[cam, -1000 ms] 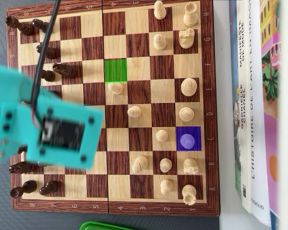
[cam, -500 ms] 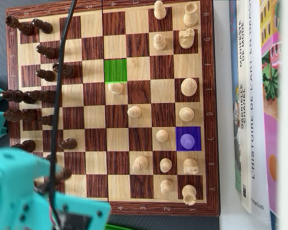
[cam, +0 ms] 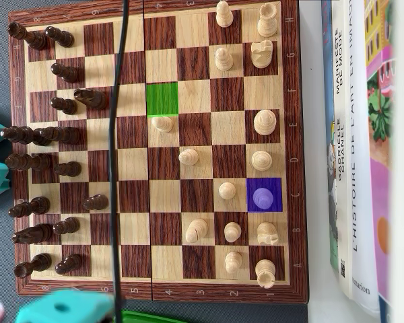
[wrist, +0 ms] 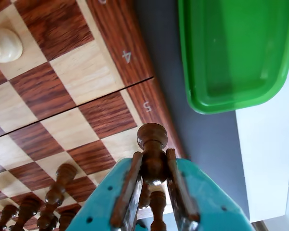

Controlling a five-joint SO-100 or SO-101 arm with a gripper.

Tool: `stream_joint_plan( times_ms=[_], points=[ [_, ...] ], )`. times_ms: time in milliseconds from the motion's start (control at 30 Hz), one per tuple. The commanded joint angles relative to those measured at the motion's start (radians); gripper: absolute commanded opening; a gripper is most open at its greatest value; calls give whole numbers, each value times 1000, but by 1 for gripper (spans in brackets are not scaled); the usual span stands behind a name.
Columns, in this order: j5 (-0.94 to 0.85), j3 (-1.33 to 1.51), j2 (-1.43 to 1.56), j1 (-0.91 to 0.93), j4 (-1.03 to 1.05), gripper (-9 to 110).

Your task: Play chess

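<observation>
The teal plastic gripper (wrist: 153,180) is clenched on a dark brown turned-wood chess pawn (wrist: 152,144). Its two wood-lined jaws press the piece from either side around its upper part, and the base sticks out below the fingertips in the wrist view. The base of the piece shows beyond the jaws, but whether it touches anything below cannot be told.

By the look of it the pawn is light, hard and stiff, with a smooth varnished skin that could slide against a flat pad. The waist below the ball is the sensible place to hold it, since the bulge above stops it slipping down. A hold on the round head alone would likely squirt it out.

In the wrist view the held piece sits over the edge of the wooden chessboard with dark and pale squares (wrist: 82,77), beside the border numeral 5, with the green plastic tray (wrist: 231,53) just beyond the board's rim. More dark pieces stand in a row at lower left of that view.

In the overhead view only the teal arm body (cam: 64,306) shows at the bottom edge, beside the board's border; the pawn itself is not visible there. A green-tinted square (cam: 162,99) and a purple-tinted square (cam: 264,195) are marked on the board.
</observation>
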Motion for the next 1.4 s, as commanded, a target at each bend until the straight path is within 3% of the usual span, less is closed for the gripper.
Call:
stream_joint_plan(
  times_ms=[0,1067,1367],
  points=[
    [-25,-120,-52,28,3,5],
    [-87,-164,-126,40,-5,14],
    [-83,-170,-52,-31,5,14]
  ],
)
